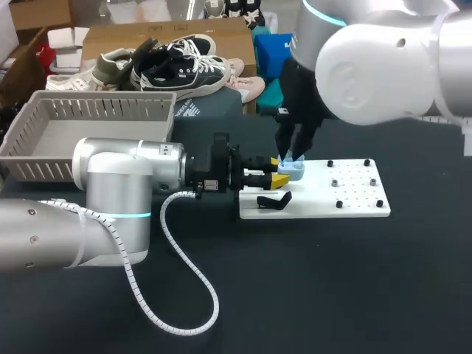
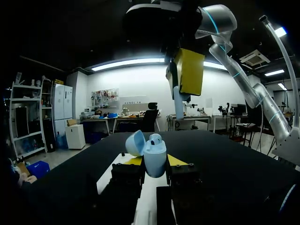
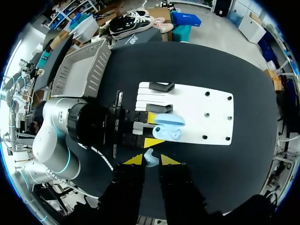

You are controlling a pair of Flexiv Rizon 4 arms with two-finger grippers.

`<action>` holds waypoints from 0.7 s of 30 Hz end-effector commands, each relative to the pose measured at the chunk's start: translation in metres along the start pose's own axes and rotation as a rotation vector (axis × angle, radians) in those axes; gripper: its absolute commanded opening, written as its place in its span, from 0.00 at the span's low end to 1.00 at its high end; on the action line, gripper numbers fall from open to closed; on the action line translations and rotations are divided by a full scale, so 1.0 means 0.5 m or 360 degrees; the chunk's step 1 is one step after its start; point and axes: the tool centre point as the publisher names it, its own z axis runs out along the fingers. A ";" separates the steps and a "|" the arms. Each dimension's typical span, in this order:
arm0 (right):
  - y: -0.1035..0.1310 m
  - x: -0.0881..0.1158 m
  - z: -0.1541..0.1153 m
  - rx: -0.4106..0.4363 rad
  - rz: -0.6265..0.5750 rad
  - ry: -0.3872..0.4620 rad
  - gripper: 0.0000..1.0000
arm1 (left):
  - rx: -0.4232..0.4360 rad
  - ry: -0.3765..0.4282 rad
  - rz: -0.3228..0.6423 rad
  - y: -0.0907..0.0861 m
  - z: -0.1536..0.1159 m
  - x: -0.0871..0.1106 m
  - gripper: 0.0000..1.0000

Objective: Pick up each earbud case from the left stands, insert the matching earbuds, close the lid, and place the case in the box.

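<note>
Within the left claw (image 2: 154, 161), the open case (image 2: 154, 164) holds one earbud (image 2: 155, 138).

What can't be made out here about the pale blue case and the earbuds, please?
Head view: the right gripper covers the inside of the pale blue plastic earbud case.
Left wrist view: the case's second socket is below its rim; the right gripper's load, behind its yellow fingertip.
Right wrist view: the pale earbud is too small to tell left from right.
</note>
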 end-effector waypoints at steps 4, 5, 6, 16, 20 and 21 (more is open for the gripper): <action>0.003 -0.017 0.021 0.0015 0.0014 0.0010 0.00 | -0.0008 -0.0001 0.0002 -0.002 0.001 0.001 0.00; 0.003 -0.017 0.021 0.0015 0.0014 0.0010 0.00 | -0.0008 -0.0001 0.0002 -0.002 0.001 0.001 0.00; 0.003 -0.017 0.021 0.0015 0.0014 0.0010 0.00 | -0.0008 -0.0001 0.0002 -0.002 0.001 0.001 0.00; -0.007 -0.028 0.029 0.0024 0.0021 -0.0009 0.00 | -0.0008 -0.0001 0.0002 -0.002 0.001 0.001 0.00; -0.010 -0.041 0.035 0.0041 -0.0011 -0.0053 0.00 | -0.0008 -0.0001 0.0002 -0.002 0.001 0.001 0.00; -0.011 -0.043 0.036 0.0041 -0.0013 -0.0053 0.00 | -0.0008 -0.0001 0.0002 -0.002 0.001 0.001 0.00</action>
